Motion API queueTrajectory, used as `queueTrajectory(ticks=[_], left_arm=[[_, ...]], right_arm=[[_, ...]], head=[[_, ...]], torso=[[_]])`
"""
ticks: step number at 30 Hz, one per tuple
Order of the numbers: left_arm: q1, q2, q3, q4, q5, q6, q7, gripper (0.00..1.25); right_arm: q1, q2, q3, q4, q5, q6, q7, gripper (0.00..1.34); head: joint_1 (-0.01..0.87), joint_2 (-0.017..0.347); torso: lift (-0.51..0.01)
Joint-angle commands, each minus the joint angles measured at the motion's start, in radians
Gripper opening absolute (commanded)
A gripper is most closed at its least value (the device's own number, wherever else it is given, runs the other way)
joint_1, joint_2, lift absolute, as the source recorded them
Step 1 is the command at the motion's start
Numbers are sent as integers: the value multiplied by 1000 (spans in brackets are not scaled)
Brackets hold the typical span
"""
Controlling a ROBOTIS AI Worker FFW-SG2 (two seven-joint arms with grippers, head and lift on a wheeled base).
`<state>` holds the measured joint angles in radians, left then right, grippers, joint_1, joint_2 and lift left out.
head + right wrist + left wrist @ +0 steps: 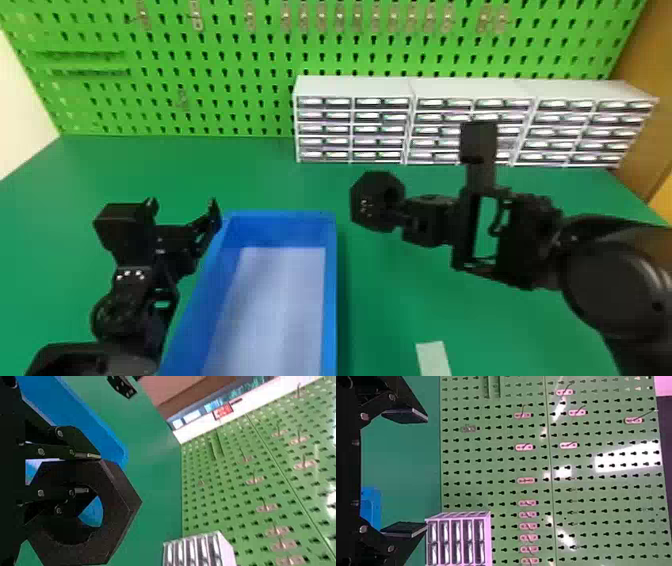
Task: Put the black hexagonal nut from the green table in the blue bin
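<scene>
Green pegboard [225,117], perforated with keyhole slots; metal hooks [526,480] are mounted in rows. Three white drawer cabinets [475,89] are lined up before its right part. One pale strip [434,359] is seen at the head view's bottom edge, right of centre. One red sign [222,411] is seen in the right wrist view.

Green pegboard [225,60] with hooks [197,20]; white drawer cabinets [352,89] before it; cream wall [17,115] left, brown panel [645,75] right.
</scene>
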<state>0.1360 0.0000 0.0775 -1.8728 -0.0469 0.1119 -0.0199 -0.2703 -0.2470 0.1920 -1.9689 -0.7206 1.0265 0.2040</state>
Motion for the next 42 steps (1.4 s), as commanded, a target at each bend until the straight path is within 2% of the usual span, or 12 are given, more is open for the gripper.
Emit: queueTrajectory(ticks=[1,10,14,30,42], left_arm=[[-1,-3,1,1,-1,0,0,940],[-4,-3,2,0,-2,0,0,940],[-6,-3,4,0,-2,0,0,940],[-7,-3,10,0,-5,-3,0,940],[-7,-3,11,1,-7,-3,0,940]], right_arm=[[-26,-2,55,18,-34,0,0,311],[-79,-5,152,64,-103,0,2,311],[-106,-14,202,81,-128,-6,3,311],[-161,-31,330,128,-224,-29,5,311],[-173,-35,363,140,-260,-37,5,311]], head=[[657,57],[657,57],[657,57],[657,57],[657,57]], torso=[[-95],[-95],[-95],[-95],[-95]])
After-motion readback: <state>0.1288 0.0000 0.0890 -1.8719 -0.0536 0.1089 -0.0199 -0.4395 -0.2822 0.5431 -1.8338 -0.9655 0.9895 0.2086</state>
